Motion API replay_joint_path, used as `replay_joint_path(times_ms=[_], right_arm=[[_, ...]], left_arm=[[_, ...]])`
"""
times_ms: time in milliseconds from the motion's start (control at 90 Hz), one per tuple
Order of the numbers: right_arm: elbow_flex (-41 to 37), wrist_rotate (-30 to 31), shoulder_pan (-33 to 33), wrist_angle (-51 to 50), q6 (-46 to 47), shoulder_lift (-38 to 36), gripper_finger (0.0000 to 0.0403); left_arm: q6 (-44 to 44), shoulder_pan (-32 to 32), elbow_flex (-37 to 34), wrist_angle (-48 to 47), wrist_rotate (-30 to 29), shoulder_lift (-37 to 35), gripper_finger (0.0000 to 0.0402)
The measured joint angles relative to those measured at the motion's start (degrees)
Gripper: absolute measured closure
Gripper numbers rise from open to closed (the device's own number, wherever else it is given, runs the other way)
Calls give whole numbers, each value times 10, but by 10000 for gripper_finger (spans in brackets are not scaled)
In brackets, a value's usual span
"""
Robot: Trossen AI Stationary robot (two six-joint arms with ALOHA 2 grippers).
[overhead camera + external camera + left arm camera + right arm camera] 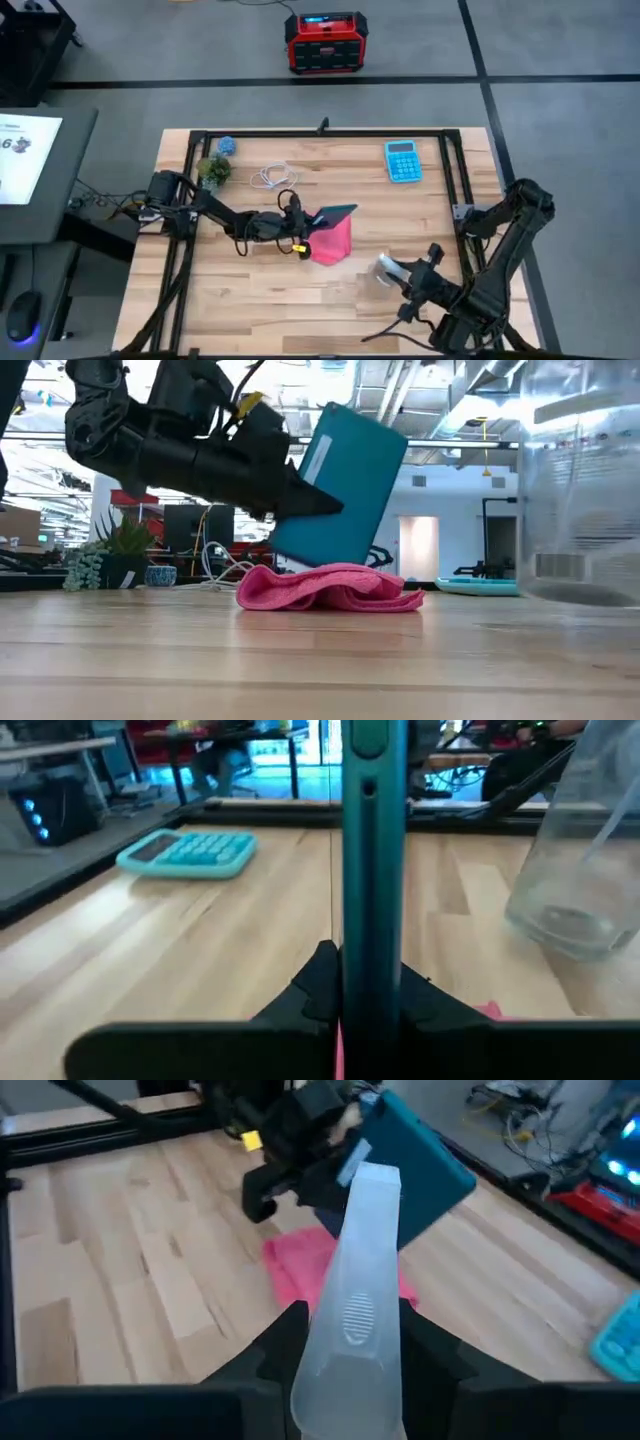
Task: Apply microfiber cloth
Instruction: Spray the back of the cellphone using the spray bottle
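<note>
The left hand (303, 235) is clamped on a teal phone (334, 213), held tilted over the pink cloth (333, 241), which lies crumpled mid-surface (250, 300). A blue calculator (402, 161) sits at the far right. The right hand (400, 272) is closed on a clear bottle (386, 267)

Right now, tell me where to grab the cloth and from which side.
Pinch a raised fold at the front edge of the cloth, coming straight down. It lies bunched low on the table, and the teal slab in the left gripper hangs tilted over its far edge. The right gripper holds a clear bottle.
</note>
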Motion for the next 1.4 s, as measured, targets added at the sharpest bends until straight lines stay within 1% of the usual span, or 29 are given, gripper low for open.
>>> replay_joint_path(times_ms=[67,211,333,444,600,733,878,978,1044,1100,1211,1400], right_arm=[[0,-27,-5,12,-4,0,286],[0,-70,-13,52,-44,3,226],[0,-74,-15,66,-61,3,188],[0,-74,-15,66,-63,3,169],[9,-74,-15,50,-83,2,165],[45,-77,-15,-6,-83,2,165],[70,-99,-14,-37,-83,2,164],[70,-142,-12,-41,-76,2,164],[66,-158,-6,-49,-52,2,164],[62,-159,4,-55,-31,2,164],[45,-125,36,-67,15,3,164],[5,-93,97,-94,162,3,164]], left_arm=[[-1,0,0,3,1,0,393],[0,0,0,9,1,0,393],[1,-1,0,11,1,0,393],[1,-1,0,10,1,0,393],[1,-1,0,10,3,0,393],[3,-1,0,8,3,0,393],[4,-1,0,8,4,1,393],[4,-1,0,5,4,1,393],[4,-1,0,1,6,1,393],[4,-1,-1,1,11,1,393],[4,-1,-1,2,15,1,393],[4,-1,-1,1,15,1,393]])
